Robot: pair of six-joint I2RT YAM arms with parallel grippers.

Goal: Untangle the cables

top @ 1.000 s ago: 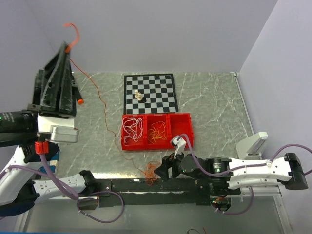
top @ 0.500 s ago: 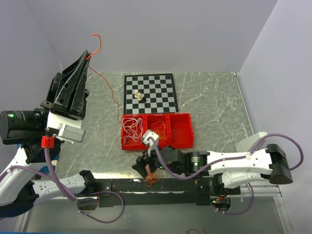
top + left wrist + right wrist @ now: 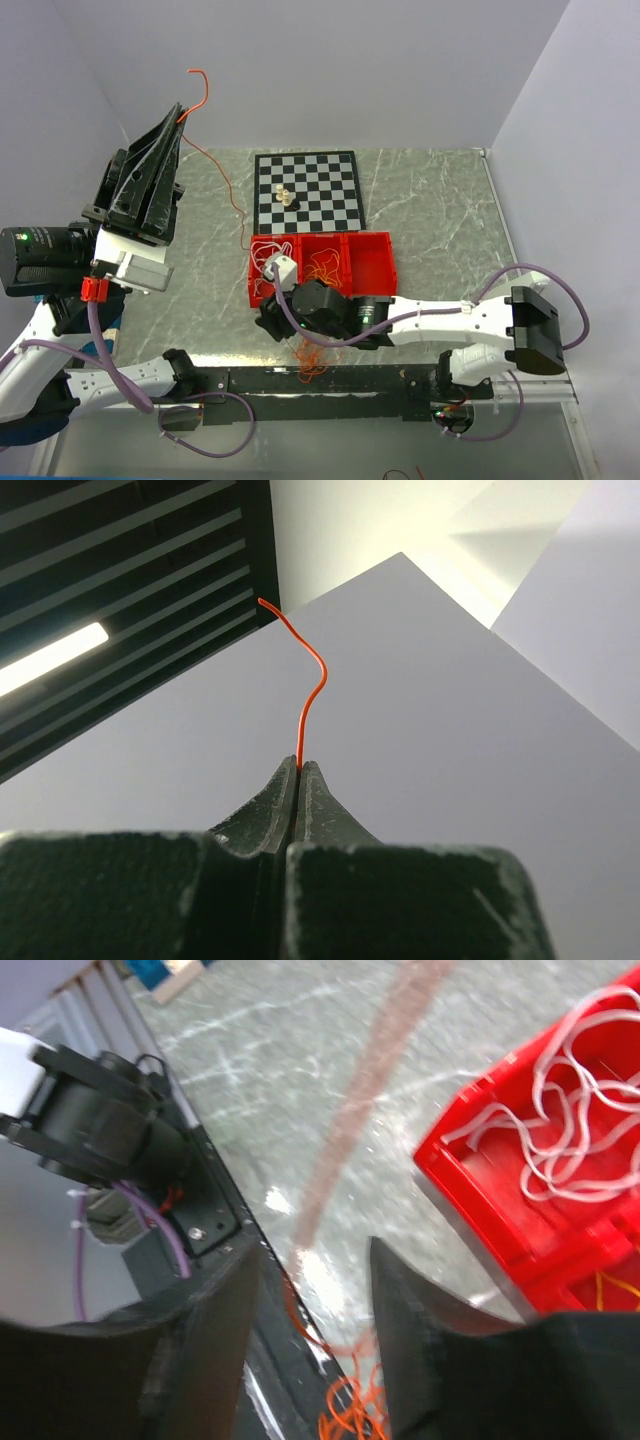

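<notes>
**Left hand (image 3: 176,114) grips one cable high up; right hand (image 3: 312,1256) open over the tangle**

Left hand is raised well above the tabletop (image 3: 440,210) at the far left. Its fingers are pressed together on a red-orange cable (image 3: 302,735). A short curled end of the cable sticks up past the fingertips. The rest runs down and to the right, toward the left end of a red tray (image 3: 372,262).

Right hand reaches across the near edge of the tabletop, just in front of the tray's left corner, with its fingers apart. A blurred pinkish strand runs toward the gap between them in the wrist view. It is probably the same cable, though the blur hides whether it touches either finger. Just beneath the hand, a loose orange tangle (image 3: 312,358) lies at the tabletop's near edge, beside the black rail.

The tray has three compartments. White cables (image 3: 266,256) fill the left one and yellow-orange cables (image 3: 322,268) lie in the middle one. Beyond the tray sits a chessboard (image 3: 320,190) with a few small pieces (image 3: 284,196) near its left side.
</notes>
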